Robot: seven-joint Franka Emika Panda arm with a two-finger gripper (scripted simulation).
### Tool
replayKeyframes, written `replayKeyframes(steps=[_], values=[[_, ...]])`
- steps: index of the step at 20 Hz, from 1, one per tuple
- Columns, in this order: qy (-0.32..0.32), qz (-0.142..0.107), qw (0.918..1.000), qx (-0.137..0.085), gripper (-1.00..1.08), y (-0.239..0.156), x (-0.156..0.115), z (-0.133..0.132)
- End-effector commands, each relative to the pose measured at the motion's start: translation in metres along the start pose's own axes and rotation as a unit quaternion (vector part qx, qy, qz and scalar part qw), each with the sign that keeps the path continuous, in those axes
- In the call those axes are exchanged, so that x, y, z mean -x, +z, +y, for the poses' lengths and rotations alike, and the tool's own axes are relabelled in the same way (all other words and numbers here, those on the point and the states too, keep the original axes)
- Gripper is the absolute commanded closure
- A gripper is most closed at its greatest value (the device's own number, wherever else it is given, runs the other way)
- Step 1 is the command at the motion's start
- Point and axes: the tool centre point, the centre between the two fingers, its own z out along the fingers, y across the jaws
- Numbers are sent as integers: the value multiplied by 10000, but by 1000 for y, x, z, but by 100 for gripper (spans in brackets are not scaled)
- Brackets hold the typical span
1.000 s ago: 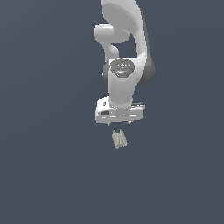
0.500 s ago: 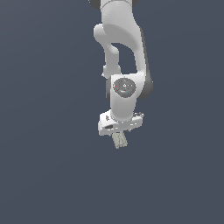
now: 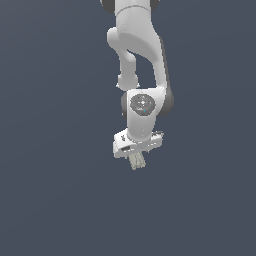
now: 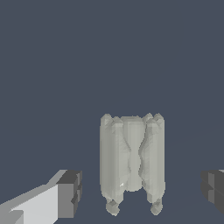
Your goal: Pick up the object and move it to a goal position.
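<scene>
Block: small pale grey-beige piece (image 4: 132,159) with ridges running along its length and two little nubs at one end. It's way smaller than the robot's hand.
Where it is: right under the white arm's (image 3: 142,55) tip in the exterior view, poking out below the hand at (image 3: 137,160). In the wrist view it sits between the two fingers, with a visible gap on each side.
Pincer: (image 4: 142,192) spread wide, not touching the block on either side as far as I can see, so it's got hold of nothing. One dark pad (image 4: 70,194) shows on a white finger, the other pad (image 4: 213,186) is half cut off at the picture's edge.
Arm pose: bent over and pointing down, hand a bit tilted in the exterior view.
Tabletop: plain dark blue-grey all over (image 3: 55,190). Can't really tell if the block is resting on it.
</scene>
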Motion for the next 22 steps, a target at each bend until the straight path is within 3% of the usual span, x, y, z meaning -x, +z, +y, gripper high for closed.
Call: replayKeyframes(steps=[1, 13, 14, 22], values=[[-2, -4, 10000, -1, -92, 7, 0, 0], [-23, 2, 10000, 1, -92, 48, -1, 0], [-23, 2, 10000, 1, 108, 48, -1, 0], [-23, 2, 10000, 1, 108, 48, -1, 0]])
